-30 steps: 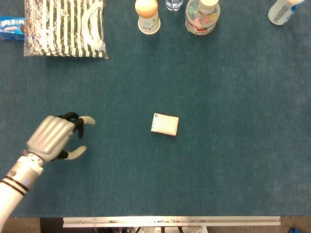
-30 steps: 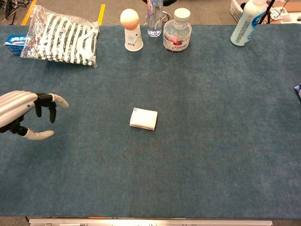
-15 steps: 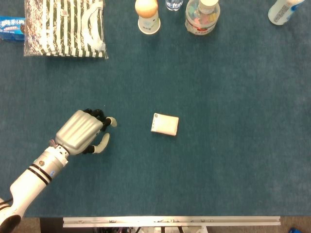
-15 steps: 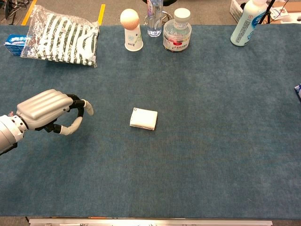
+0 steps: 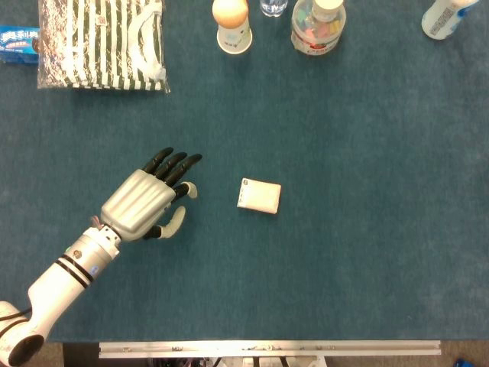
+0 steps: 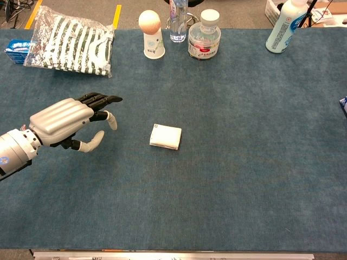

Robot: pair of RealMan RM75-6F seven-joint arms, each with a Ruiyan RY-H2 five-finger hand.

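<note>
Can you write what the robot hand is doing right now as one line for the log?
left hand: open, fingers spread, holding nothing | nearest: small flat white rectangular packet, apart, to its right | surface: blue carpeted table | right hand: not in view

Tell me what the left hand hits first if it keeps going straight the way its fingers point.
Probably nothing nearby. The left hand points up and to the right, so its line passes above the small white packet over bare blue table, perhaps toward the jar, though height is unclear.
</note>
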